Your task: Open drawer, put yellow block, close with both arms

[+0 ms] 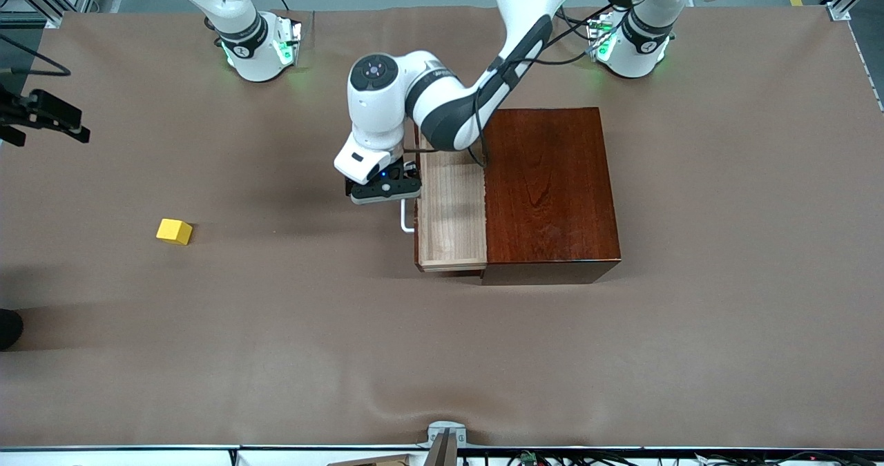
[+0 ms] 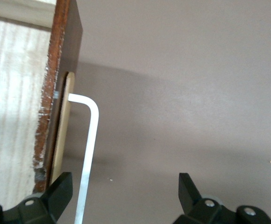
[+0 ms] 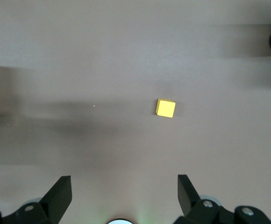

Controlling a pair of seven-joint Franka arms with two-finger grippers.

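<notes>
Drawer (image 1: pixel 452 207) stood part open; left gripper (image 2: pixel 121 198) spread around handle (image 2: pixel 89 154), ungripped. Block (image 1: pixel 174 231) sat on table toward right arm's end. Right gripper (image 3: pixel 124 196) spread, high above block; should descend centred, squared to faces.

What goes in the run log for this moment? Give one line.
drawer: open, tray bare | block: on table, toward right arm's end | left gripper: open, at handle | right gripper: open, over block
</notes>
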